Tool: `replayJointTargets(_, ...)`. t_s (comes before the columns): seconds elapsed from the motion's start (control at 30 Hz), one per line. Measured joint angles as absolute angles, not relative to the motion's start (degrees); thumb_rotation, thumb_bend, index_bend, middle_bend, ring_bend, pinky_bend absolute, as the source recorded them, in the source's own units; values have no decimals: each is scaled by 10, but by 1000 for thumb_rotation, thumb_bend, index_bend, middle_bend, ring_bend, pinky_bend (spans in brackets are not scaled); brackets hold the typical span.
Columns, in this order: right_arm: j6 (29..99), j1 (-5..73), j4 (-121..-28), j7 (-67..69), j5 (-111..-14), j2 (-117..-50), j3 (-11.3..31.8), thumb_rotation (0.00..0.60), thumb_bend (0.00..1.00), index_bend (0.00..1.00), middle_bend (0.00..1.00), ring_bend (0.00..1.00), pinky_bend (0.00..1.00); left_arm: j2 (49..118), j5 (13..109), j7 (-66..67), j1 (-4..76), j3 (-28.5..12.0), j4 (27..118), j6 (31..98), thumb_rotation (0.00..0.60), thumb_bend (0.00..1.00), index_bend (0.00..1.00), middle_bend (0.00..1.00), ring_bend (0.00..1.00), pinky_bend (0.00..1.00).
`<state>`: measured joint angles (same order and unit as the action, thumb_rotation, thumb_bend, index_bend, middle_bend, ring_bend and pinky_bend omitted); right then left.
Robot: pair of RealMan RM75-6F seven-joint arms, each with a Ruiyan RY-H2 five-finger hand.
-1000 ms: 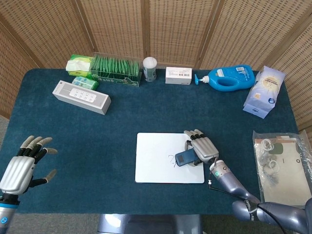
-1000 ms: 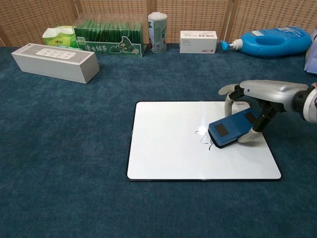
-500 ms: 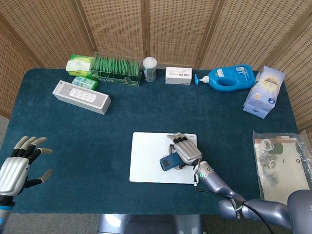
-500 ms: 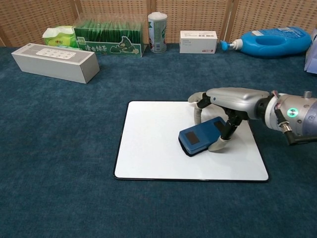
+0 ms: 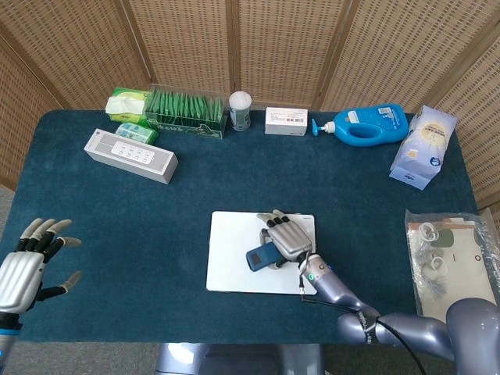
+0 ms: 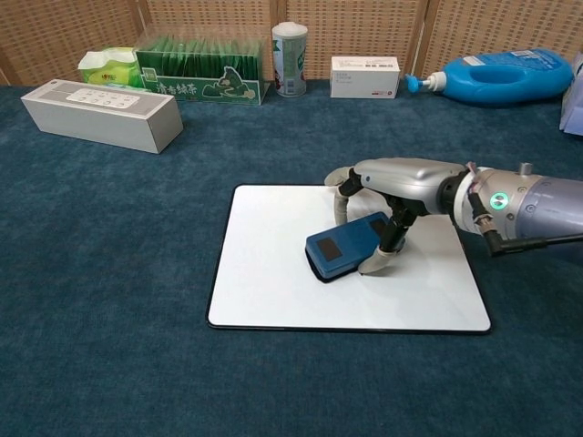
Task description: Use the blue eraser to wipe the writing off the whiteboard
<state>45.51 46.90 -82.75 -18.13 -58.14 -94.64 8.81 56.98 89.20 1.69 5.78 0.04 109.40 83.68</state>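
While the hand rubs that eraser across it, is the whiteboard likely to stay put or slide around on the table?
The whiteboard looks thin, flat and stiff, so probably light. It lies loose on the blue cloth, with nothing pinning it, so it may slide under sideways rubbing. Only the right hand, gripping the blue eraser, presses on it; the left hand hovers away.

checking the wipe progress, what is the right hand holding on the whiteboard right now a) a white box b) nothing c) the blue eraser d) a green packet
c: the right hand grips the blue eraser and holds it down on the whiteboard, whose visible surface shows no writing in either view.
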Motion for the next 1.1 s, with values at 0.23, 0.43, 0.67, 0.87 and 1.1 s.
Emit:
replayJointTargets(0.23, 453, 467, -823, -176, -582, -944, 79, 600, 126, 654, 80, 0, 0, 568, 892, 19, 57, 0, 1096, 838, 600, 333, 346, 161, 108, 0)
replayJointTargets(0.43, 468, 456, -842, -170, -590, -915, 76, 600, 126, 653, 85, 0, 0, 570, 898, 23, 60, -1, 1100, 836, 600, 332, 346, 160, 108, 0)
replayJointTargets(0.67, 470, 447, -896, -162, -593, -857, 76, 556, 137, 345, 24, 0, 0, 579, 899, 35, 68, -2, 1106, 826, 600, 334, 346, 155, 101, 0)
replayJointTargets(0.87, 445, 457, -922, -175, -578, -832, 69, 343, 142, 0, 0, 0, 0, 576, 894, 40, 70, -5, 1109, 824, 600, 333, 346, 152, 97, 0)
replayJointTargets(1.1, 461, 453, -923, -172, -577, -821, 65, 446, 141, 44, 0, 0, 0, 574, 885, 41, 78, -11, 1109, 813, 600, 332, 345, 149, 94, 0)
